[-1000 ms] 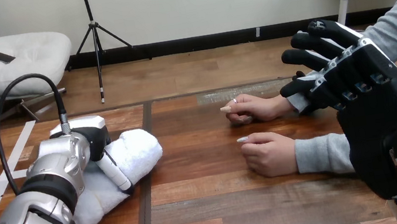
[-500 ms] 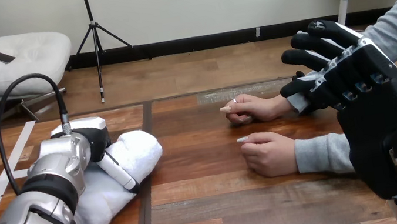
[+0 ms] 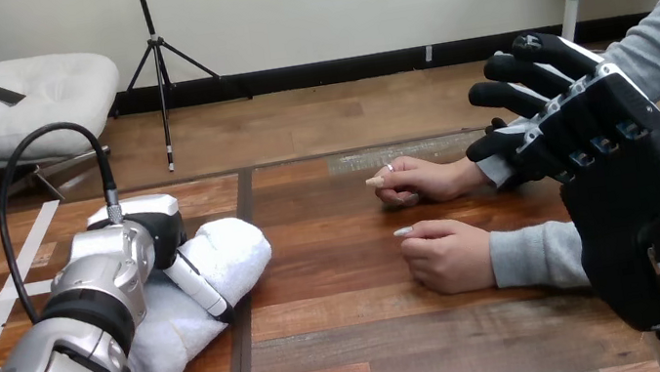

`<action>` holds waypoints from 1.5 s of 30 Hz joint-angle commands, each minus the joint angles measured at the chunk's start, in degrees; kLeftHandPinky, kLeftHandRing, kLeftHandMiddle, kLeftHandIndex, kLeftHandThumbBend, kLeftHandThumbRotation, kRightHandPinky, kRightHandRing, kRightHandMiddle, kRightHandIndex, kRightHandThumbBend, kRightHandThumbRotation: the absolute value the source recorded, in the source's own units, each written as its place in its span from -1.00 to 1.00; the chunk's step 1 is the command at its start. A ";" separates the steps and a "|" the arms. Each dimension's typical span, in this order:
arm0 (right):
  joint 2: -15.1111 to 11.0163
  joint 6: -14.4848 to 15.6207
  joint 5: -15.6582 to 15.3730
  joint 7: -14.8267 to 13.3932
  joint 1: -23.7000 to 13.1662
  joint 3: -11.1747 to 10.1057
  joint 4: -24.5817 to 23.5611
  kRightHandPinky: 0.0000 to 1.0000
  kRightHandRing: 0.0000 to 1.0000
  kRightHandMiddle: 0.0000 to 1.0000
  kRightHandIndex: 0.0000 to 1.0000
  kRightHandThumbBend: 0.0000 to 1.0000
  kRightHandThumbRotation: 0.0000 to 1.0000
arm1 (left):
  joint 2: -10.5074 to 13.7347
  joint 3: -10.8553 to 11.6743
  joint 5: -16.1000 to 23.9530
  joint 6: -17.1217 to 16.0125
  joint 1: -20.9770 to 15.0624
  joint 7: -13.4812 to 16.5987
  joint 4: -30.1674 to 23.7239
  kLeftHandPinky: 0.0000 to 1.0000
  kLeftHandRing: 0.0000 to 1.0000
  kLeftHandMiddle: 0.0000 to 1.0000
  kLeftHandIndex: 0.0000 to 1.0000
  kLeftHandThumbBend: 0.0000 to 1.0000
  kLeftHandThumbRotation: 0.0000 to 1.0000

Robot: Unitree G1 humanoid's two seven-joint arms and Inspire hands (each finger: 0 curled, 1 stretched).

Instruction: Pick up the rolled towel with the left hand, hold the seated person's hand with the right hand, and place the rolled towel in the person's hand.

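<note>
The rolled white towel (image 3: pixel 230 253) lies on the wooden table (image 3: pixel 360 349) at the left. My left hand (image 3: pixel 131 237) sits on top of it, with its thumb (image 3: pixel 198 289) curled over the towel's near side and its fingers hidden behind. My right hand (image 3: pixel 638 189) is raised at the right with its palm toward me, its fingers loosely bent and holding nothing. The fingers overlap the grey sleeve of the person's farther arm. The person's farther hand (image 3: pixel 419 180) and nearer hand (image 3: pixel 445 253) rest on the table at mid-right, both loosely curled and apart from my hands.
A dark seam (image 3: pixel 241 288) runs through the table just right of the towel. Bare wood lies between the towel and the person's hands.
My left hand and the towel have edged slightly to the right, and the thumb has slid further down the towel's near side. My right hand and the person's hands have stayed put.
</note>
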 commanded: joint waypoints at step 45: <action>-0.15 -0.59 -0.61 -0.58 -1.94 -0.33 -1.92 0.11 0.49 0.53 0.53 0.90 1.00 | -0.53 0.80 0.06 -4.06 0.36 10.48 -1.60 -0.37 -0.18 -0.03 -0.05 0.34 -1.00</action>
